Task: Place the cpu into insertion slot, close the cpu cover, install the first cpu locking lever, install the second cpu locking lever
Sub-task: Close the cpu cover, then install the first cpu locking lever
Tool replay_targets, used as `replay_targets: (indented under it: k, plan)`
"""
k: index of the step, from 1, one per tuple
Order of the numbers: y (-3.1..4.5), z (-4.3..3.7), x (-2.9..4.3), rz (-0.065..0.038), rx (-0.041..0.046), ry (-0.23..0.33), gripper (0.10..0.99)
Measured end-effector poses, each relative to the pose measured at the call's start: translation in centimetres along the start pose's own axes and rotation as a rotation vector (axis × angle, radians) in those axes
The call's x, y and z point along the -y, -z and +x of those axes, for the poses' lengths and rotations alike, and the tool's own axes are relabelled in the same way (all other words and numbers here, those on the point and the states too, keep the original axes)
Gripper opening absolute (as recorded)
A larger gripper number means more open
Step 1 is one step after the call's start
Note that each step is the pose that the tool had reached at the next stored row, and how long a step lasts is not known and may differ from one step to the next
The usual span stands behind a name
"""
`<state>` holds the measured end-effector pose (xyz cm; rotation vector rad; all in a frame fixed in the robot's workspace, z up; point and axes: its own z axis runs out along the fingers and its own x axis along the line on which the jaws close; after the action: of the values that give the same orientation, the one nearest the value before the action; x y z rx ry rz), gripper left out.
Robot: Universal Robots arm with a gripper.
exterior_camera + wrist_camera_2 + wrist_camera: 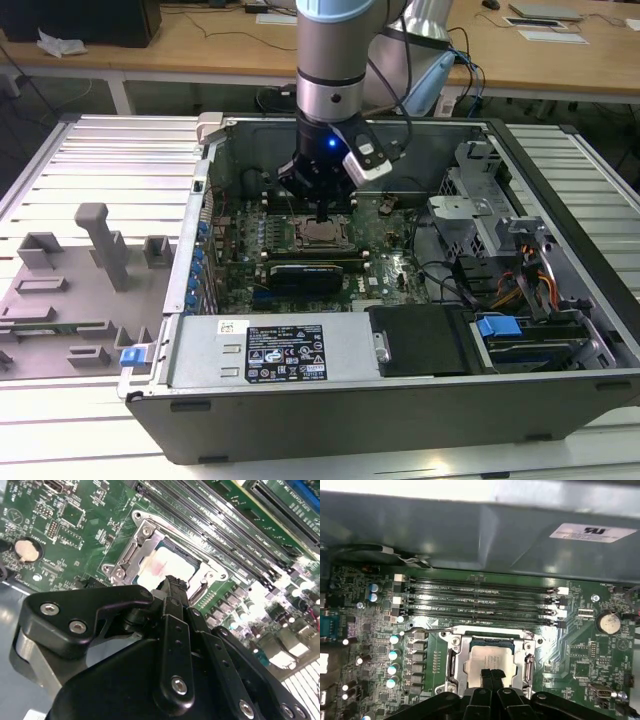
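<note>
The cpu (487,659), a small square chip with a pale metal face, lies in the insertion slot (492,639) on the green motherboard. The silvery cpu cover (461,652) lies flat around it, its cut-out showing the chip. My gripper (493,676) hangs directly over the chip's near edge, its two black fingertips pressed together with nothing between them. In the second wrist view the gripper (172,584) tip points at the cpu (165,565) inside the cover (131,550). A thin wire lever (427,629) runs along one side of the socket. In the exterior view the gripper (320,213) reaches down into the open case.
Long black memory slots (480,600) lie just beyond the socket, and a coin battery (609,622) is off to the side. A black graphics card (305,272), power supply (285,350) and drive cage (480,200) crowd the case. A grey fixture tray (90,260) lies at the exterior view's left.
</note>
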<state>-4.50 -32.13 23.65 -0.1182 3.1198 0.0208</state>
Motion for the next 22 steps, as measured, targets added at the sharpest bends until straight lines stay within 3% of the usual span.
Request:
replay_targets:
  k: [3,18,22]
  plan:
    - [0.68,-0.02,-0.01,0.002,-0.0001,0.0,0.106]
    - [0.84,-0.02,-0.01,0.002,-0.0001,0.0,0.106]
    - [1.45,-0.03,-0.02,0.002,-0.0002,0.0,0.106]
